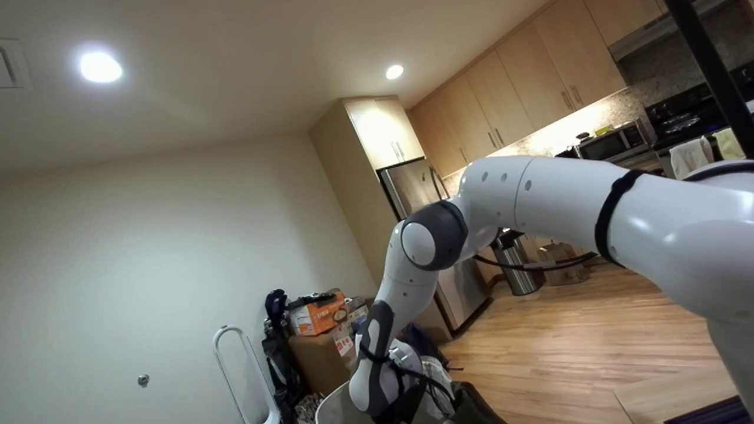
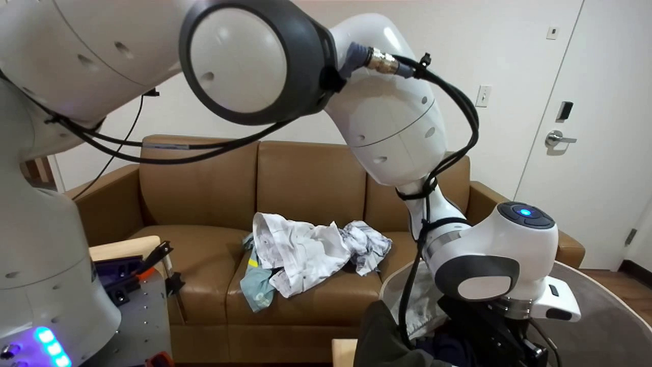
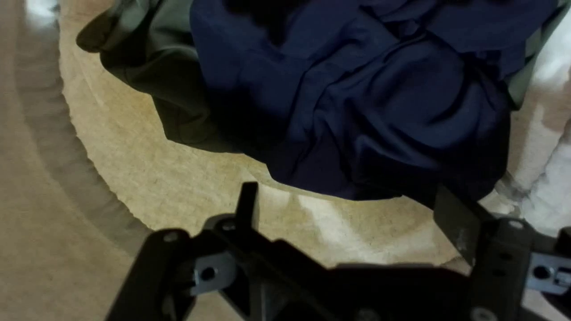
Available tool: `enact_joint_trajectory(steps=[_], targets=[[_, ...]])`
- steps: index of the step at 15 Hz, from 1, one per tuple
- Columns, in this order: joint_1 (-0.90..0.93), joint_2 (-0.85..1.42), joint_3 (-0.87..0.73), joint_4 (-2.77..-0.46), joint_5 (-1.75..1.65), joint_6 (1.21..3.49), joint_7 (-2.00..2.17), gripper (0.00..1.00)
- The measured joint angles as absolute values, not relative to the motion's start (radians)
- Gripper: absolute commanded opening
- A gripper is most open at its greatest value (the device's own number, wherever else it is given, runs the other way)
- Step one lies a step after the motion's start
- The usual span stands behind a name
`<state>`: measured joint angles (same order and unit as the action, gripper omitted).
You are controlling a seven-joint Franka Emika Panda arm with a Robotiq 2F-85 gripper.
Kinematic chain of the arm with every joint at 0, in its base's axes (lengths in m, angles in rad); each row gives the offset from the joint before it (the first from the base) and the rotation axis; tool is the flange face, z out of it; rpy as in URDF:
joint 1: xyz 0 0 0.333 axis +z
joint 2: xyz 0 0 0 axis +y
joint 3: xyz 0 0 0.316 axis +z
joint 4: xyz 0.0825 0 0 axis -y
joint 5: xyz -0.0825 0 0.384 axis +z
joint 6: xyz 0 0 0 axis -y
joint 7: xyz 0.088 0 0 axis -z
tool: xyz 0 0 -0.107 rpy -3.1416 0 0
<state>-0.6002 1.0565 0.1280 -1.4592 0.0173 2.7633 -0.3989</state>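
Note:
In the wrist view my gripper (image 3: 345,194) is open, its fingers wide apart with nothing between them. A crumpled navy cloth (image 3: 401,102) lies just beyond the fingertips. The right fingertip overlaps the cloth's lower edge; whether they touch I cannot tell. Under and beside the navy cloth is an olive-green garment (image 3: 174,89). Both lie in a pale round fabric hamper (image 3: 169,187). In an exterior view the hamper (image 2: 601,316) stands below the wrist, with the dark olive garment (image 2: 387,341) bulging at its near side. There the fingertips are hidden below the frame.
A brown sofa (image 2: 198,265) behind the arm bears a white garment (image 2: 300,250), a patterned cloth (image 2: 367,244) and a grey-green cloth (image 2: 257,285). Boxes (image 1: 318,359) and a white curved-handle frame (image 1: 235,353) stand by the wall near the hamper. Cables hang along the arm.

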Motion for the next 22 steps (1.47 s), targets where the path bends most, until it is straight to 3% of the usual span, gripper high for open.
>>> enact_joint_trajectory(steps=[14,22], targets=[[-0.475,1.340,-0.054,-1.227,-0.015,2.941,-0.384,1.00],[-0.467,1.329,-0.064,-1.210,-0.014,2.990,-0.377,1.00]])
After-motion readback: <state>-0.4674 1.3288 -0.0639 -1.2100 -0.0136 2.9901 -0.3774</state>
